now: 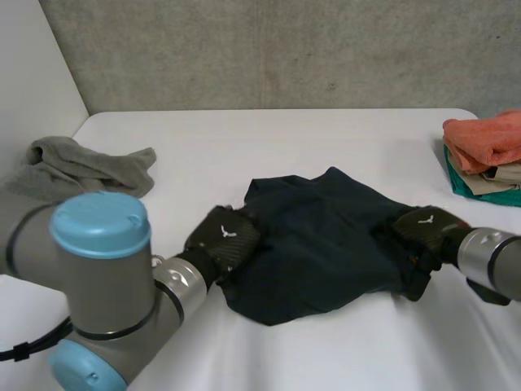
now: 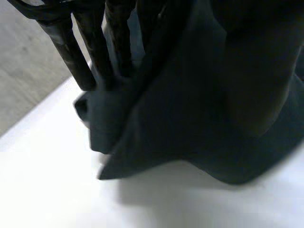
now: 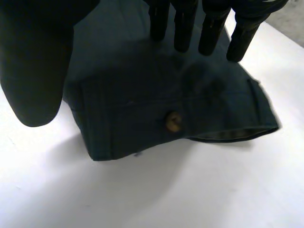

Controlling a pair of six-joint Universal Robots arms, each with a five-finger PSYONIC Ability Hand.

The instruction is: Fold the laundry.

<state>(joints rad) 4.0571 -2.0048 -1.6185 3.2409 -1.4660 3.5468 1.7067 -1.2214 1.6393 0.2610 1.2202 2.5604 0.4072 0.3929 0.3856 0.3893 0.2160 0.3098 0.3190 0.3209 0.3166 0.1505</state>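
Observation:
A dark navy garment (image 1: 317,236) lies crumpled in the middle of the white table (image 1: 326,350). My left hand (image 1: 224,236) rests palm down on its left edge. In the left wrist view its straight fingers (image 2: 90,57) reach into a bunched fold of the garment (image 2: 180,123), which rises toward the thumb. My right hand (image 1: 423,232) sits at the garment's right edge. There the straight fingertips (image 3: 185,28) hover over the cloth, short of the flat waistband (image 3: 156,95) and its brown button (image 3: 173,120), with the thumb held apart.
A crumpled grey towel (image 1: 85,167) lies at the table's far left. At the right edge, an orange cloth (image 1: 484,138) tops a stack of folded beige and teal ones (image 1: 460,183). My left arm's elbow (image 1: 98,277) stands in the near left.

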